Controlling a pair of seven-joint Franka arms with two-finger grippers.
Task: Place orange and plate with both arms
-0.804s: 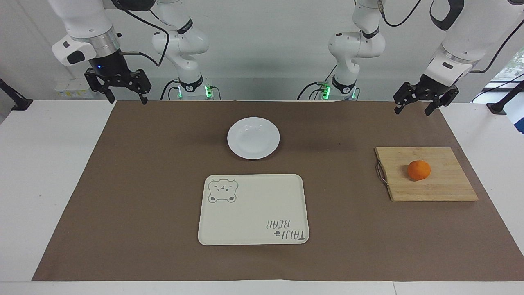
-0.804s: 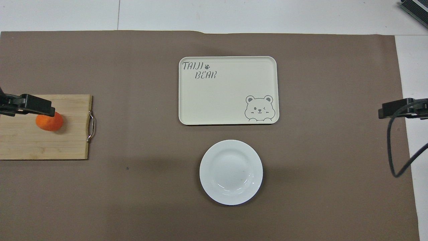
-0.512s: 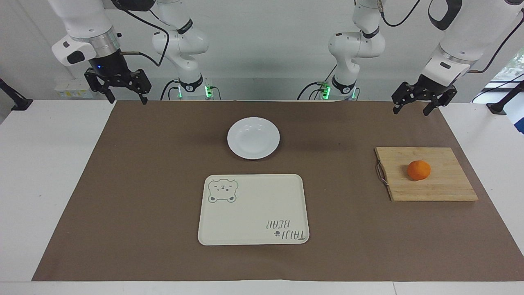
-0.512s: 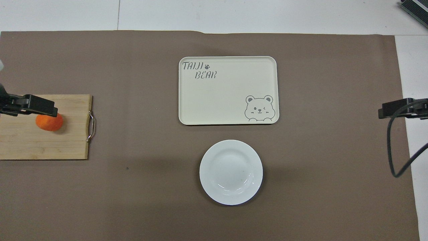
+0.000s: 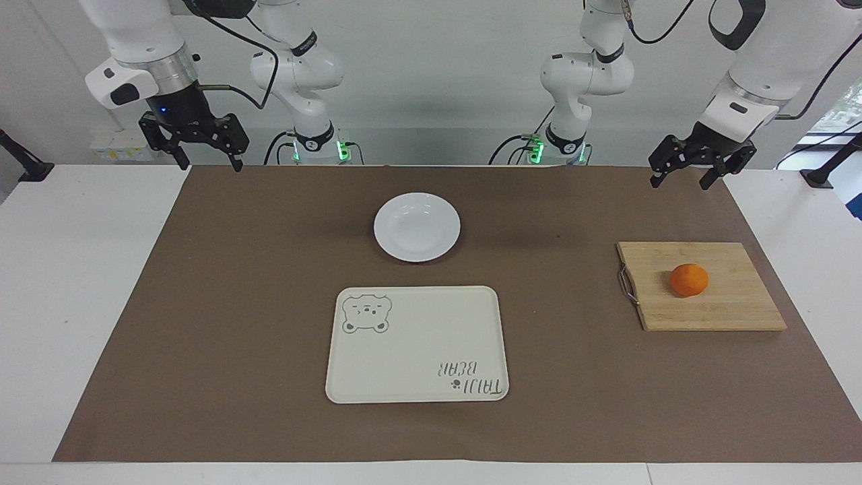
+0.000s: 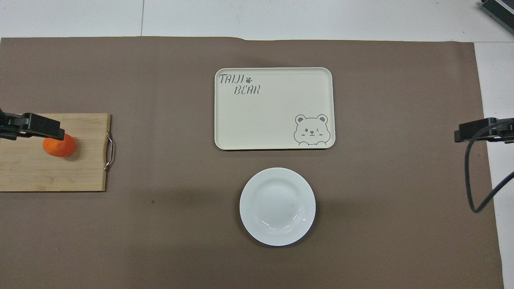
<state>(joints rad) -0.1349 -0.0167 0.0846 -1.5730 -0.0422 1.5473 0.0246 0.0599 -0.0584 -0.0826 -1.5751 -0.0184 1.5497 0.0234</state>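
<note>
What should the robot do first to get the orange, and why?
Probably lower the left gripper toward the orange. It hangs open and empty, up in the air near the cutting board, where the orange sits untouched. The right gripper waits open at the other end; the plate lies bare.

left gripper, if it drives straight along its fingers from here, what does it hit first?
Probably the cutting board. The left gripper, open, hangs above the board's edge, pointing down. The cutting board and orange lie below it; depth is uncertain.
</note>
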